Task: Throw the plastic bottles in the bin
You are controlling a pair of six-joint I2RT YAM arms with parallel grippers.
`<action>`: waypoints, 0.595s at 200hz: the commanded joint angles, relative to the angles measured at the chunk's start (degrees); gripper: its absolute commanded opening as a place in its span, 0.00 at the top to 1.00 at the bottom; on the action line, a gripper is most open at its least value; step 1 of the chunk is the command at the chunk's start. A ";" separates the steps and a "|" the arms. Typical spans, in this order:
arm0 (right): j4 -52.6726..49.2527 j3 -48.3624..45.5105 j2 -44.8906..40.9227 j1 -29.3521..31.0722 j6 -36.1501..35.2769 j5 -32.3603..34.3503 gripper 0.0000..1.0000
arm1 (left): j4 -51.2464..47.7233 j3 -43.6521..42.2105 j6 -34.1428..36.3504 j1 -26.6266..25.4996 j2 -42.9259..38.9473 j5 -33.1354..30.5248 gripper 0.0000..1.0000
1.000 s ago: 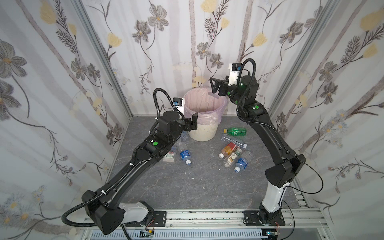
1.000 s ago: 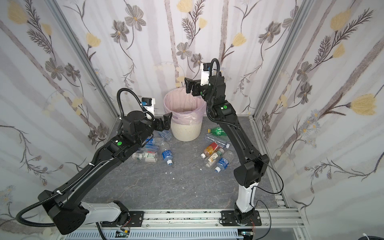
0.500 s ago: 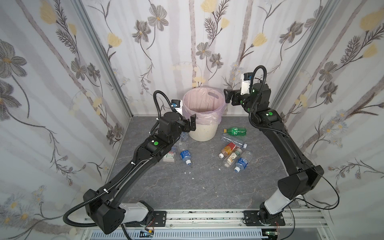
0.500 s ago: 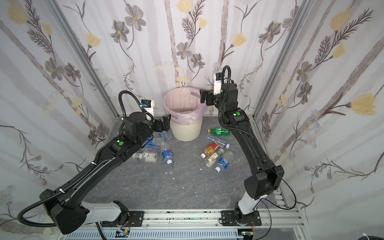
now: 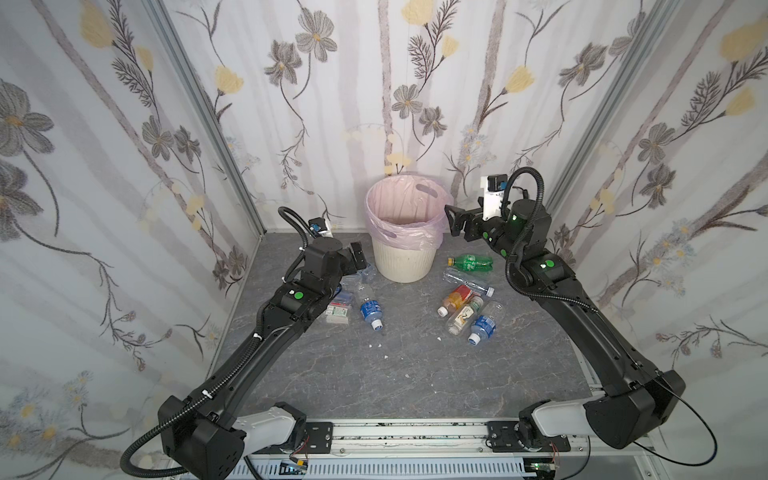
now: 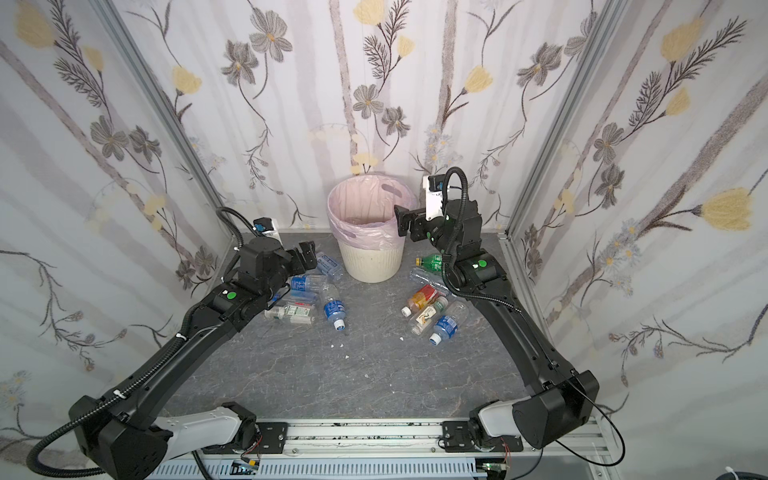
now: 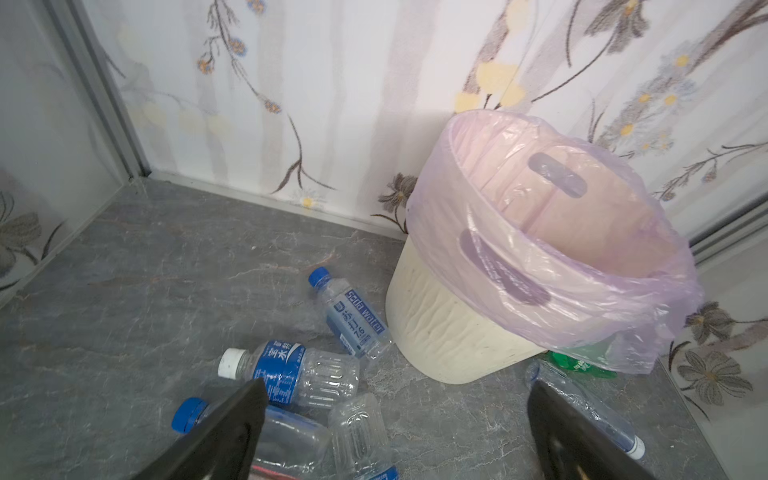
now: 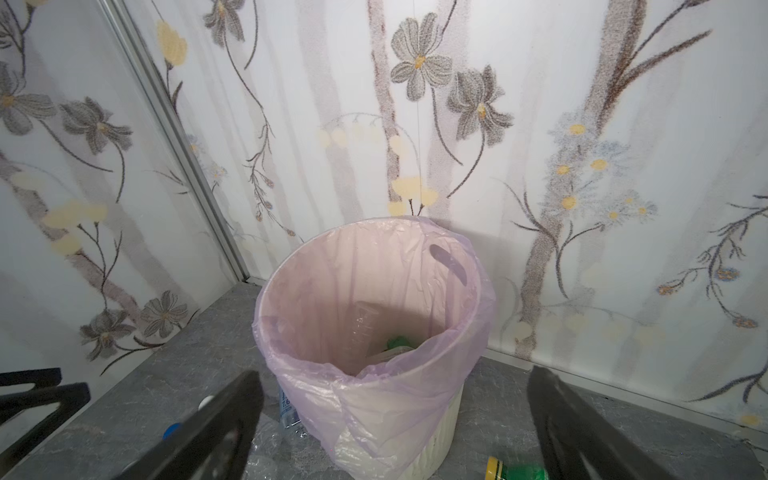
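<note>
Grey marbled floor (image 5: 374, 374), floral wallpaper (image 5: 332, 104) around; bottles (image 5: 369, 309) scattered beside bin (image 5: 401, 262).

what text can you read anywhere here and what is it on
"Soda water": on the blue label of the blue-capped bottle beside the bin, in the left wrist view.
Chinese characters on that label and on the white-capped bottle: too blurred to read surely.
Labels of the other bottles in both top views: too small.

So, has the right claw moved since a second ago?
Yes: the right claw has drawn back right and down from above the bin rim.
</note>
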 commanded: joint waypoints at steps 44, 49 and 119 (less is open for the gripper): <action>3.57 -7.27 -2.28 11.16 -5.24 6.50 0.00 | -2.90 -8.11 -17.59 13.21 -2.11 15.11 0.00; 3.68 -7.72 -2.02 12.34 -5.57 7.52 0.00 | -2.97 -8.87 -18.54 14.26 -2.08 16.01 0.00; 5.94 -11.01 7.13 25.73 -10.61 15.26 0.00 | -2.94 -17.25 -30.00 24.91 0.65 26.90 0.00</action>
